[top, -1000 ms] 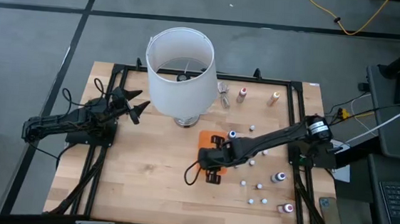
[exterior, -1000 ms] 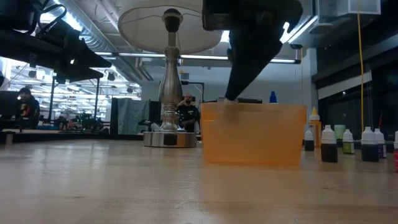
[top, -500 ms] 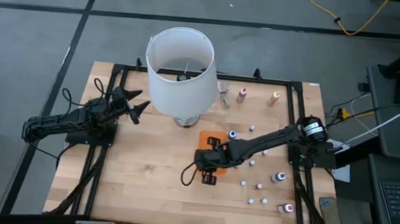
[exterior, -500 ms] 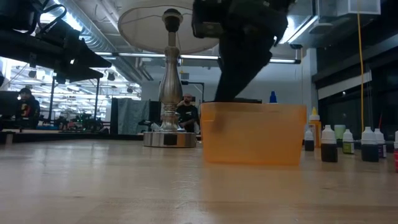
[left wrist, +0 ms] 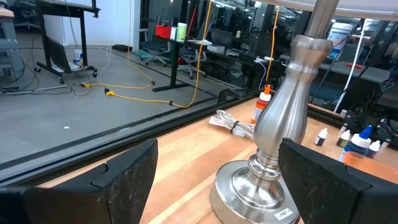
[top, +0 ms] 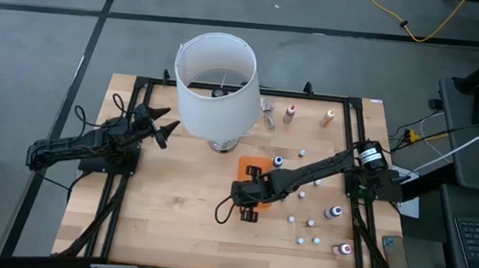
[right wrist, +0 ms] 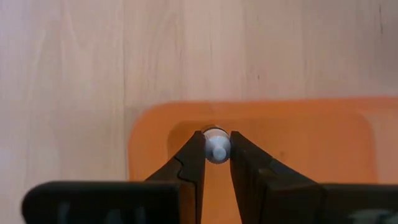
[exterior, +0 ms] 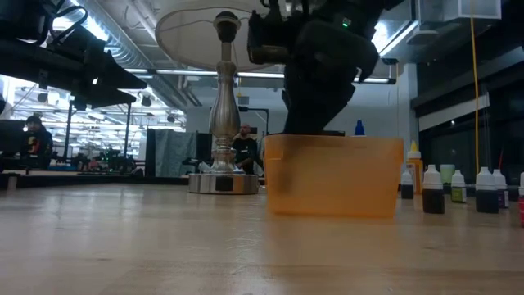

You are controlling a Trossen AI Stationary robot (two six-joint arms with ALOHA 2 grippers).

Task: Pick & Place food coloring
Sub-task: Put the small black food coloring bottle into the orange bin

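My right gripper (right wrist: 216, 149) points down over the orange tray (right wrist: 298, 134) and is shut on one tiny white-capped food coloring bottle (right wrist: 216, 148). In the high view the right gripper (top: 247, 195) covers most of the tray (top: 251, 163). In the low view it reaches down behind the tray's wall (exterior: 334, 176). Other food coloring bottles stand on the table to the tray's right and far side (top: 333, 212) (top: 290, 113) (exterior: 432, 190). My left gripper (top: 165, 121) waits open at the table's left, beside the lamp. My right gripper pinches the small bottle by its white cap (right wrist: 216, 151) between the two fingertips (right wrist: 196, 152), coming from above and pointing down. The bottle hangs upright below the fingers inside the orange tray. Whether its bottom rests on the tray floor I cannot tell.
A lamp with a big white shade (top: 216, 81) and a metal base (left wrist: 264, 186) stands at the table's far middle. A coiled cord (top: 269, 112) lies beside it. Bare wood shows along the table's near left (top: 164, 222). People show in the room behind (exterior: 244, 143).
My right gripper has moved a little toward the table's left edge and come down over the orange tray, staying shut on the small bottle. The tray and the other bottles have stayed where they were.
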